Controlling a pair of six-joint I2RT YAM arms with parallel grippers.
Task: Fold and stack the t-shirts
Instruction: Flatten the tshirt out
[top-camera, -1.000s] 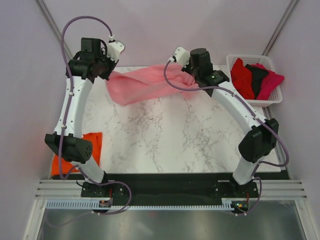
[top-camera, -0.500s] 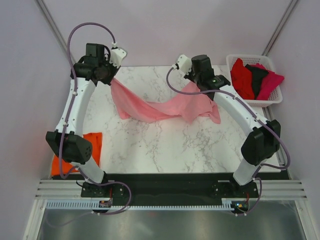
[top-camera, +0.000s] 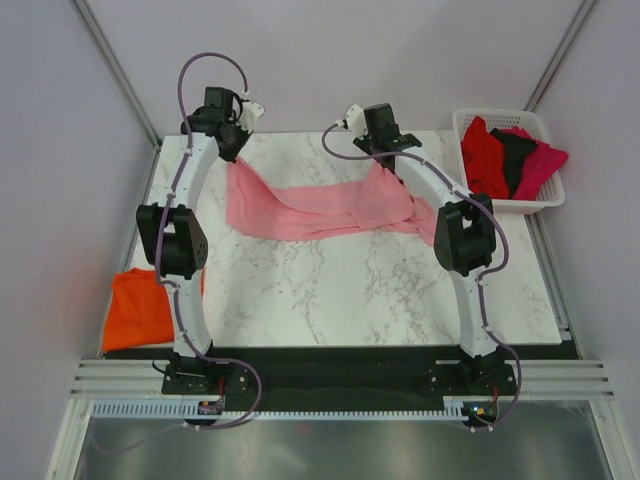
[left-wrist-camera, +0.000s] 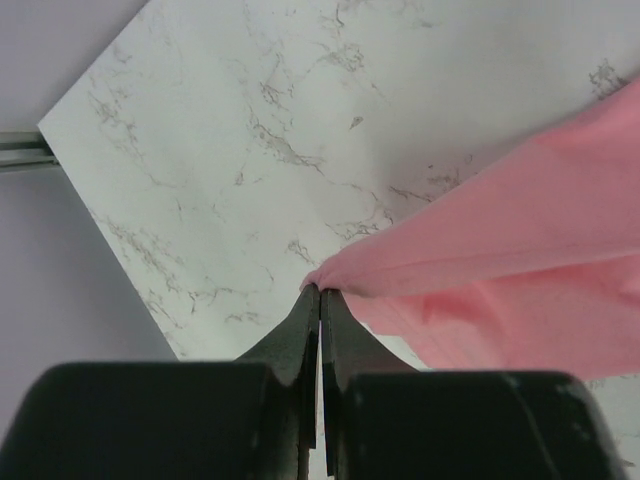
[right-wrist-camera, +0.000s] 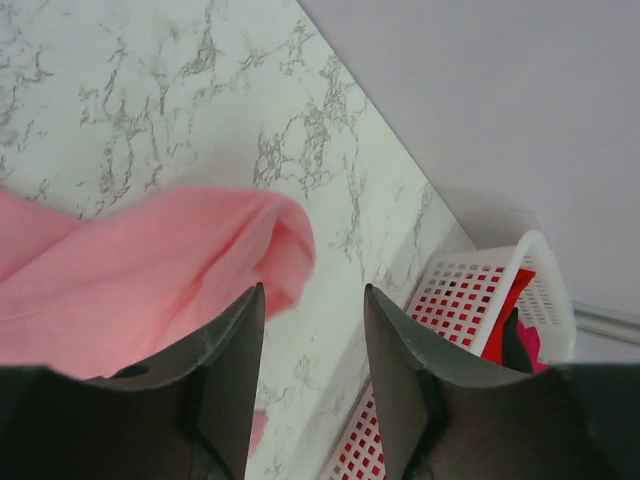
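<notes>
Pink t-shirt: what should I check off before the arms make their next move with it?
1. Left claw grip on pink t-shirt: ok, shut on an edge.
2. Right claw grip: not ok, open, gripping nothing.
3. Shirt flat on table: not ok, bunched and twisted.
4. Orange t-shirt clear of it: ok, apart at the left edge.
5. Basket holding its shirts: ok.

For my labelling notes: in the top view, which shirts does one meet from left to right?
Orange t-shirt → pink t-shirt → red t-shirt → black t-shirt → magenta t-shirt, the last three in the white basket.
</notes>
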